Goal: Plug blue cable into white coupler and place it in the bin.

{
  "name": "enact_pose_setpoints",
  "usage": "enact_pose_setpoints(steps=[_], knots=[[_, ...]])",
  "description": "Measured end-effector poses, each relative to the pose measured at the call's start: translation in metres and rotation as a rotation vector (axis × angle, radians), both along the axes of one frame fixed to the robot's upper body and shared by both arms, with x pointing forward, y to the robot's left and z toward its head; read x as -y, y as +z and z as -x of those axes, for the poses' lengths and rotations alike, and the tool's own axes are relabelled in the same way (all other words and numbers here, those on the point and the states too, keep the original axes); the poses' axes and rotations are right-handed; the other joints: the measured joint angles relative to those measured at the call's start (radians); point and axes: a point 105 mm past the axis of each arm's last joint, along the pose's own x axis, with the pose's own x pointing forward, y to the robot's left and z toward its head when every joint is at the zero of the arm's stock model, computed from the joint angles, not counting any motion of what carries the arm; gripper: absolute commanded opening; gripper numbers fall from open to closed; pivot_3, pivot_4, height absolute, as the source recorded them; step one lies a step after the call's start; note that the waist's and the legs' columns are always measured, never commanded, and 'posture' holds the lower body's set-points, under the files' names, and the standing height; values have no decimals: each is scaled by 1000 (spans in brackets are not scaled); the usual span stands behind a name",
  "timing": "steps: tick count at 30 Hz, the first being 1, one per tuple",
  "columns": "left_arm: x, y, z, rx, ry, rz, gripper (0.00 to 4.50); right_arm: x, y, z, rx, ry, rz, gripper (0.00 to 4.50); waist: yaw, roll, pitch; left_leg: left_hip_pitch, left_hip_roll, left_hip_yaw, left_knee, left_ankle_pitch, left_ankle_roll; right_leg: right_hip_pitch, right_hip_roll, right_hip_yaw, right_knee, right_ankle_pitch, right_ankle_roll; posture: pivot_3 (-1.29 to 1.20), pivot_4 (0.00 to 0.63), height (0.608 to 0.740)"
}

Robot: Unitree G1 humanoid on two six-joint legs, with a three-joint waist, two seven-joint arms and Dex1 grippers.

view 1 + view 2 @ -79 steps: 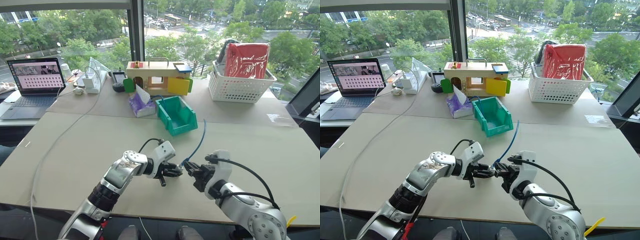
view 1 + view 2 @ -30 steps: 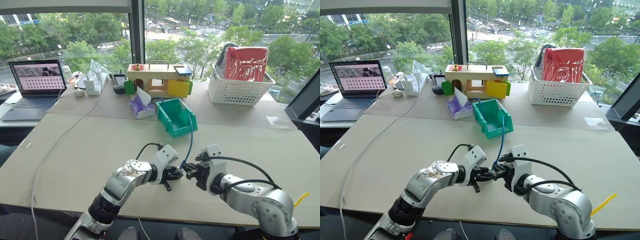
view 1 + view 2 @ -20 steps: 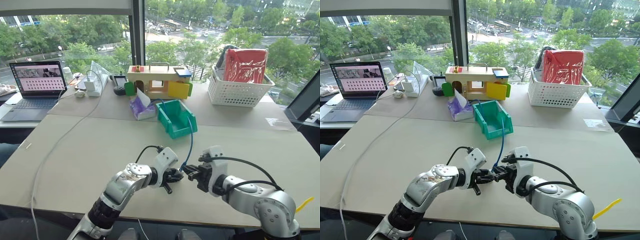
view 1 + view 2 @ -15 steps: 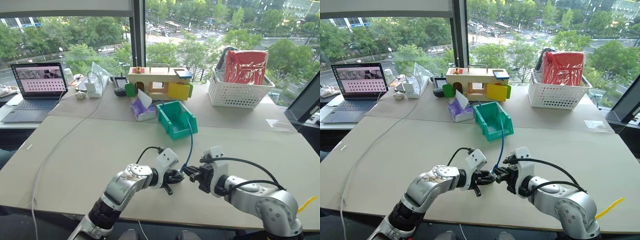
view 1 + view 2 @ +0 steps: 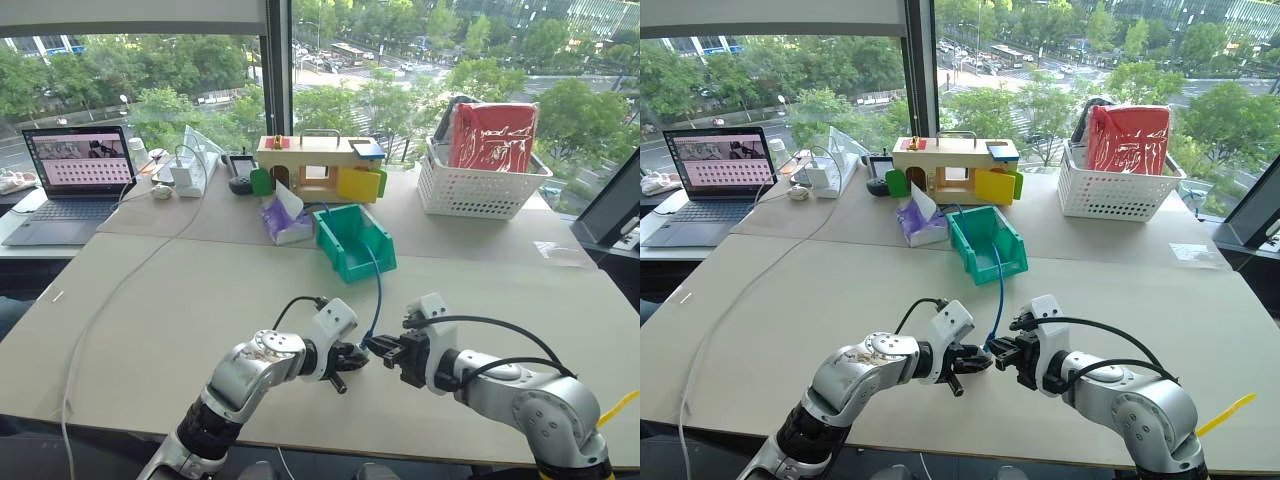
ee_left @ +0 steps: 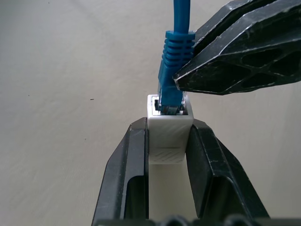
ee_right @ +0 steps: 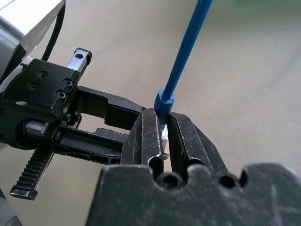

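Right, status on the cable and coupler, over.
Left gripper shut on white coupler. Right gripper shut on blue cable, plug in socket. Bin unobstructed.

Silver arms with white wrist housings, looping black wires, and scuffed black fingers (image 6: pixel 211 174) with screw holes.

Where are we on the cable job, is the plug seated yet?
Done: the left gripper is clamped on the white coupler and the blue cable plug sits in its socket. In hand: the right gripper pinches the plug; full seating can't be confirmed. Left: carrying the pair to the bin.
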Motion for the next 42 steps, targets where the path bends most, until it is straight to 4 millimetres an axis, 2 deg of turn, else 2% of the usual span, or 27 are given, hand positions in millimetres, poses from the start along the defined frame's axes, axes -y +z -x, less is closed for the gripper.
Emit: enact_pose_setpoints(steps=[5, 6, 8, 12, 14, 16, 19, 21, 23, 27, 30, 32, 34, 36, 38, 42], knots=[[1, 0, 0, -3, 1, 0, 623, 1, 0, 0, 5, 13, 8, 0, 0, 0, 0, 3, 0, -3, 0, -1, -2, 3, -1, -2, -1, -2, 0, 0, 150, 719], [1, 0, 0, -3, 1, 0, 1643, 1, -1, 0, 6, 14, 8, 0, 0, 0, 0, 3, 0, -4, 0, -1, -2, 4, -1, -2, -1, -2, 0, 0, 150, 719], [-1, -2, -1, -10, 13, -4, 2153, 0, -1, 1, 3, 24, -1, 0, -1, -1, 0, 3, 0, -5, -1, -1, -2, 3, -1, -2, -1, -2, 0, 0, 150, 719], [-4, -1, -4, -19, 30, 15, 3609, -4, 0, 2, -1, 28, -35, 0, -16, 0, 1, 3, 2, -6, -3, -2, -2, 2, 0, -2, -1, -2, -1, 0, 150, 719], [-6, 1, -2, -21, 7, 26, 4365, 1, 2, -3, -7, 4, -65, 0, -21, 1, 6, 3, 2, -6, -3, -2, -2, 1, 1, -2, -1, -2, -2, 0, 150, 719], [-14, 4, 1, -9, -43, 34, 4365, 10, 6, -8, -24, -17, -96, 0, -27, 3, 13, -1, 2, -5, -3, -2, -2, -4, 1, -1, 1, -2, -2, 0, 150, 719], [-43, 8, 4, 10, -101, 55, 4365, 36, 18, -17, -30, -69, -95, 0, -30, 11, 20, -8, 0, -3, -3, -1, -2, -12, 1, 0, 3, 1, -6, 0, 150, 719], [-58, 10, 2, 28, -104, 88, 4365, 61, 42, -33, 40, -141, -81, 0, -29, 13, 26, -12, -2, 0, -3, -1, -2, -14, 1, -1, 3, 6, 0, 0, 150, 719], [-66, 11, 0, 59, -131, 87, 4365, 68, 68, -44, 119, -147, -91, 0, -31, 14, 31, -14, -1, 0, -3, -1, -2, -16, 2, -1, 3, 6, 0, 0, 150, 719], [-74, 11, -3, 93, -127, 120, 4365, 62, 98, -69, 212, -116, -105, 0, -33, 14, 34, -17, -1, 1, -3, -1, -2, -20, 2, 0, 4, 6, 0, 0, 150, 719], [-77, 12, -9, 150, -63, 170, 4365, 50, 128, -110, 323, -92, -82, 0, -35, 15, 38, -23, -2, 4, -1, 1, 0, -28, 2, 4, 5, 11, 3, 0, 150, 719], [-82, 12, -10, 174, -34, 179, 4365, 42, 137, -125, 359, -70, -65, 0, -32, 14, 39, -23, -1, 4, -1, 1, 0, -28, 2, 3, 5, 11, 2, 0, 150, 719], [-96, 15, -20, 228, 85, 190, 4365, 27, 142, -151, 394, -29, -19, 0, -33, 13, 41, -24, -1, 6, -1, 1, 0, -29, 2, 4, 5, 11, 2, 0, 150, 719], [-111, 17, -29, 273, 203, 189, 4478, 16, 142, -168, 416, 5, 34, 935, -33, 13, 43, -25, -1, 6, -1, 1, 0, -30, 2, 3, 6, 12, 2, 0, 150, 719], [-123, 20, -34, 305, 294, 188, 4478, 12, 139, -181, 428, 24, 86, 1454, -28, 13, 43, -27, -2, 5, -1, 1, 0, -32, 0, 1, 6, 12, 2, 0, 150, 719], [-140, 24, -34, 344, 416, 193, 4478, 9, 129, -190, 408, 57, 103, 2875, -14, 13, 43, -34, -3, 3, -1, 0, -2, -35, -3, -2, 8, 14, 3, 0, 150, 719]])
